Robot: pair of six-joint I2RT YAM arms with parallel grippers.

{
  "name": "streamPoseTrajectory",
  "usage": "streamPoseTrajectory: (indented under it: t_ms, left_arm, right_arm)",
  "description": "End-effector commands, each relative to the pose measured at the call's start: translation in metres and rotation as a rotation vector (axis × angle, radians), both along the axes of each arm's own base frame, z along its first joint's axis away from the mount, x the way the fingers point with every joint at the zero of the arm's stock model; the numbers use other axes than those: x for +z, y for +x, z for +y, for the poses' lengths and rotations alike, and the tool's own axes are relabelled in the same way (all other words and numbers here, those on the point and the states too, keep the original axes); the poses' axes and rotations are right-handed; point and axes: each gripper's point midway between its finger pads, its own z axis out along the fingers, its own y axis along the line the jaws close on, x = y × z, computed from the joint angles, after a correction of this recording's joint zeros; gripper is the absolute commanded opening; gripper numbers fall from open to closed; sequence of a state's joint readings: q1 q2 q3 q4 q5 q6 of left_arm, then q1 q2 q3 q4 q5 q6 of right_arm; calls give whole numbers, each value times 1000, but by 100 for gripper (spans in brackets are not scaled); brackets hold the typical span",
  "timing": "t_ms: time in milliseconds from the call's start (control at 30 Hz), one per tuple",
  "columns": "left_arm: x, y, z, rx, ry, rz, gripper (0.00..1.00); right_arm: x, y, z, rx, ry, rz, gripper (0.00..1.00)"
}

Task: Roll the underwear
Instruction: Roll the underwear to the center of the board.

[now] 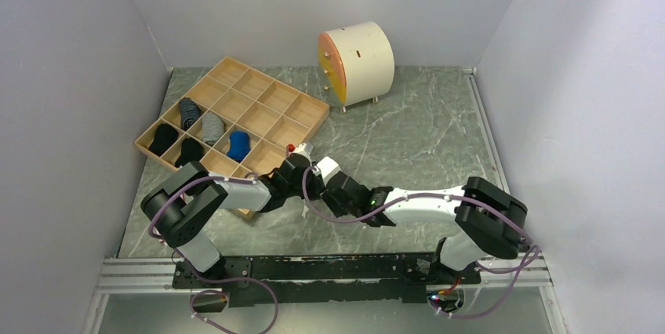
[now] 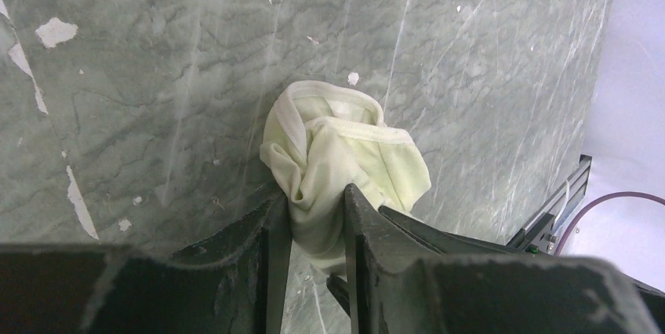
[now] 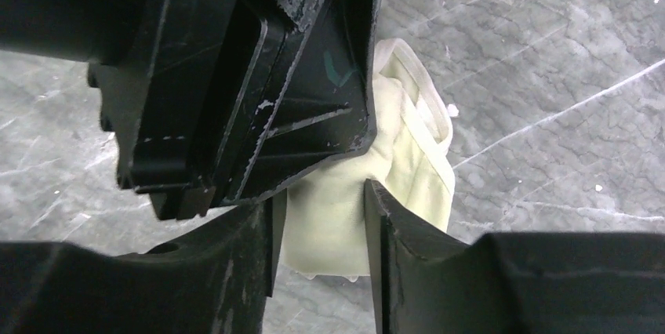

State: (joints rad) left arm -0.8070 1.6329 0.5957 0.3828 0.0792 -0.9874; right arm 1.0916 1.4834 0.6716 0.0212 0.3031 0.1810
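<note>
The underwear (image 2: pixel 345 150) is a pale yellow-green bundle, bunched up with its white waistband on top, held just above the marble table. My left gripper (image 2: pixel 314 220) is shut on its near end, cloth squeezed between both fingers. From the opposite side my right gripper (image 3: pixel 323 224) is closing on the same bundle (image 3: pixel 408 146), the cloth filling the gap between its fingers. The left gripper's black body (image 3: pixel 235 75) hangs close over the right one. In the top view both grippers (image 1: pixel 306 171) (image 1: pixel 336 183) meet at the table's middle, with the underwear hidden beneath them.
A wooden compartment tray (image 1: pixel 270 114) sits at the back left with several rolled dark, grey and blue items in its left cells. A round cream cabinet (image 1: pixel 357 63) stands at the back. Grey walls close in on the left, back and right.
</note>
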Motion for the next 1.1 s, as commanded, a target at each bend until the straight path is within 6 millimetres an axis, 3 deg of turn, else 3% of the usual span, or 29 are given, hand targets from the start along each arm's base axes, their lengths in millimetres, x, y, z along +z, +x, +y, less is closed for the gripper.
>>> streamPoseTrajectory:
  t_ms: [0,333,567,700,800,933,1067]
  left_arm:
    - [-29,-16,21,-4,132,61,34]
    - [-27,-16,17,-10,92,78,36]
    - [-23,-12,26,19,90,69,41]
    - [-15,-9,30,31,57,52,63]
    - [-9,-9,32,31,54,45,72]
    - [2,-10,31,36,-3,26,76]
    - [5,-7,25,4,9,1,74]
  right_arm:
    - [2,10,1,-35,-43,-49,43]
    - [-20,4,-8,-43,-92,-13,42]
    - [-23,1,-6,-45,-64,11,10]
    - [-21,-4,8,18,94,121,5]
    - [-11,-12,21,65,307,240,5]
    - [2,-10,17,53,510,320,5]
    - [2,-7,9,35,603,373,5]
